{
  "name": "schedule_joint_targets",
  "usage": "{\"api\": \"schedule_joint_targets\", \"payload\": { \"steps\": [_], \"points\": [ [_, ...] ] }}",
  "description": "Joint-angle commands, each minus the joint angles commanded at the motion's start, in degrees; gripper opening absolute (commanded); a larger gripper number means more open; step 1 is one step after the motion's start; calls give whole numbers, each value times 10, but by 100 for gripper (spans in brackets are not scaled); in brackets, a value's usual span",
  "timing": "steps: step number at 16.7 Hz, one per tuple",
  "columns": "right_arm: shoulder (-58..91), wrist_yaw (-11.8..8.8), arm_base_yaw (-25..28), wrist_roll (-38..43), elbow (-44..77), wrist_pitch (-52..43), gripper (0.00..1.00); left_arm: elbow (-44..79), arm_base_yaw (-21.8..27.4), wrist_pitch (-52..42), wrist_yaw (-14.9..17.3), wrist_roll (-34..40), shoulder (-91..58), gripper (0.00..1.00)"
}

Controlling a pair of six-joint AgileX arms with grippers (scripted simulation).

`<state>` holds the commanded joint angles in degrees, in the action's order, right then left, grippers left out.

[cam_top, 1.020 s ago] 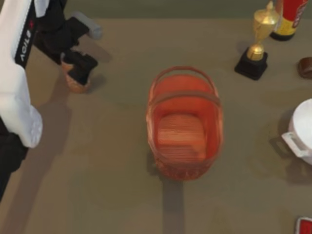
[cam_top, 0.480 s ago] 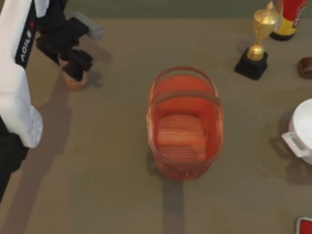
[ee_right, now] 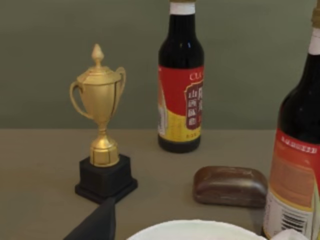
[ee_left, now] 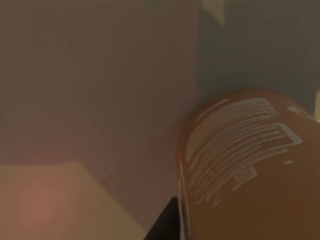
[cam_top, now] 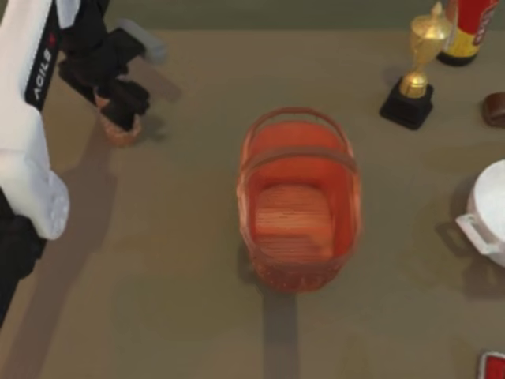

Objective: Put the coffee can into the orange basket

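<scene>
The coffee can (cam_top: 118, 133) is a tan-orange cylinder at the table's far left, mostly covered from above by my left gripper (cam_top: 118, 104), which is shut on it. The left wrist view shows the can (ee_left: 250, 165) with its white print filling much of the picture, and one dark finger (ee_left: 167, 222) pressed against its side. The orange basket (cam_top: 298, 201), with its arched handle, stands empty at mid-table, well to the right of the can. My right gripper (ee_right: 160, 234) is out of the top view, parked open over the white pot's rim.
A gold trophy (cam_top: 417, 71) on a black base, a red-and-yellow bottle (cam_top: 473, 28) and a brown block (cam_top: 495, 109) stand at the back right. The white pot (cam_top: 489, 213) sits at the right edge, and a red object (cam_top: 493, 367) at the front right corner.
My left gripper, with the coffee can in it, has shifted slightly toward the back left of the table. The basket and the right-side objects have not moved.
</scene>
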<state>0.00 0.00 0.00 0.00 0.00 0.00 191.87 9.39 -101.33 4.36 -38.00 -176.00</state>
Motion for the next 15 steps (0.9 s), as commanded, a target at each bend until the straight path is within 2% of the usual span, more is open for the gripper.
{"api": "schedule_joint_targets", "payload": {
  "steps": [5, 8, 11, 15],
  "points": [
    [0, 0, 0, 0, 0, 0, 100, 0, -2, 0, 0, -1, 0, 0],
    [0, 0, 0, 0, 0, 0, 100, -15, 1, 32, 14, 3, 21, 0],
    [0, 0, 0, 0, 0, 0, 100, -61, 7, 118, 53, 19, 68, 0],
    [0, 0, 0, 0, 0, 0, 100, -169, 14, 289, 129, 61, 151, 0]
  ]
}}
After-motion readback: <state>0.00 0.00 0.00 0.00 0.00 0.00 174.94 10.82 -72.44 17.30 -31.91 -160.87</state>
